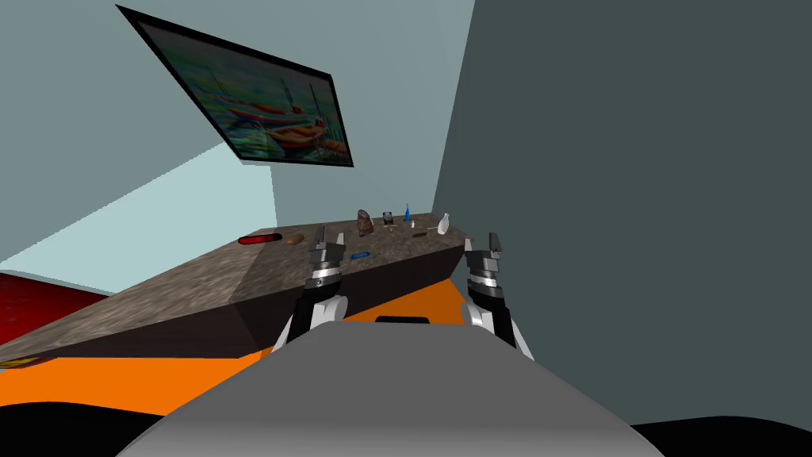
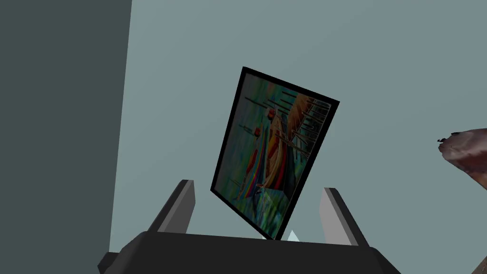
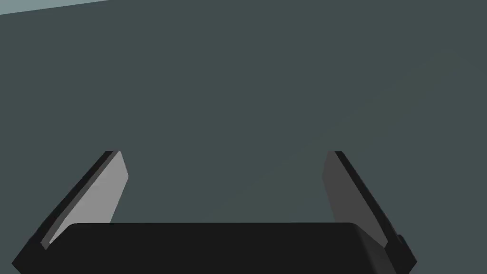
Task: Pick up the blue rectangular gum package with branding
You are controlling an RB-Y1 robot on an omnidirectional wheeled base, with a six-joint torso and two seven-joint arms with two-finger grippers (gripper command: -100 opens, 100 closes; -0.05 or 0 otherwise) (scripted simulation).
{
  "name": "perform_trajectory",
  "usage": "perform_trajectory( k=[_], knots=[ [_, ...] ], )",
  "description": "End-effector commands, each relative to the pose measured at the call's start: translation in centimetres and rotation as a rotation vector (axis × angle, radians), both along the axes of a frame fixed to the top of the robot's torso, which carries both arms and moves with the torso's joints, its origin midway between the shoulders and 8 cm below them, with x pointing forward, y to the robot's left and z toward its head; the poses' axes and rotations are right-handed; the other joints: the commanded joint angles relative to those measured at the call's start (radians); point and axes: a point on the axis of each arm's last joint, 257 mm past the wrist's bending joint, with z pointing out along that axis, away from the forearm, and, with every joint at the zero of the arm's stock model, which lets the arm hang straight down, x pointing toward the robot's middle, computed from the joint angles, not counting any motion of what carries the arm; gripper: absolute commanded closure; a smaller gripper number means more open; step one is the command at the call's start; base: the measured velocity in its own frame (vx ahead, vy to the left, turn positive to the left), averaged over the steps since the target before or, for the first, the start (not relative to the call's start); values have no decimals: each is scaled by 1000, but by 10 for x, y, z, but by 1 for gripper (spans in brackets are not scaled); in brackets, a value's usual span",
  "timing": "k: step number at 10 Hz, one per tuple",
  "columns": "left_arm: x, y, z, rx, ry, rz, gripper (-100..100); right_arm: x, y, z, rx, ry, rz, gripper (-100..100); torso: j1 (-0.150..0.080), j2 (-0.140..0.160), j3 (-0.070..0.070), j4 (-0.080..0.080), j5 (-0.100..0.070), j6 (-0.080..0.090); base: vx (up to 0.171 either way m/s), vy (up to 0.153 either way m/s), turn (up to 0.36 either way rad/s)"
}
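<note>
A small blue rectangular gum package (image 1: 360,255) lies flat on the brown stone-patterned table (image 1: 198,289), near its front edge. My left gripper (image 1: 329,235) is raised over the table just left of the package, fingers open and empty; in the left wrist view its fingers (image 2: 183,204) stand wide apart. My right gripper (image 1: 493,240) is held up beside the table's right end, in front of the dark wall, open with nothing between its fingers (image 3: 109,190).
Further back on the table stand a purple-brown lump (image 1: 365,223), a dark small box (image 1: 388,217), a blue bottle (image 1: 407,212), a white bottle (image 1: 443,224), a red cylinder (image 1: 260,239) and a brown oval (image 1: 294,239). A dark wall (image 1: 634,198) is close on the right. Orange floor (image 1: 412,305) below.
</note>
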Motion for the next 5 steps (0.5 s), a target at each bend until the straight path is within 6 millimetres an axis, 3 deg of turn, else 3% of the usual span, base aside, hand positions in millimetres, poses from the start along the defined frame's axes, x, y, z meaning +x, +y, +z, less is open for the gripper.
perform_trajectory(
  k=[1, 5],
  knots=[
    [4, -4, -1, 20, 12, -29, -100, 0, 0, 0, 0, 0, 0, 0, 0, 0, 0, 0, 0, 0, 2, -8, -1],
    [27, -15, -11, 25, 70, -133, -100, 0, 0, 0, 0, 0, 0, 0, -1, 0, 0, 0, 0, 0, 5, -22, -6]
  ],
)
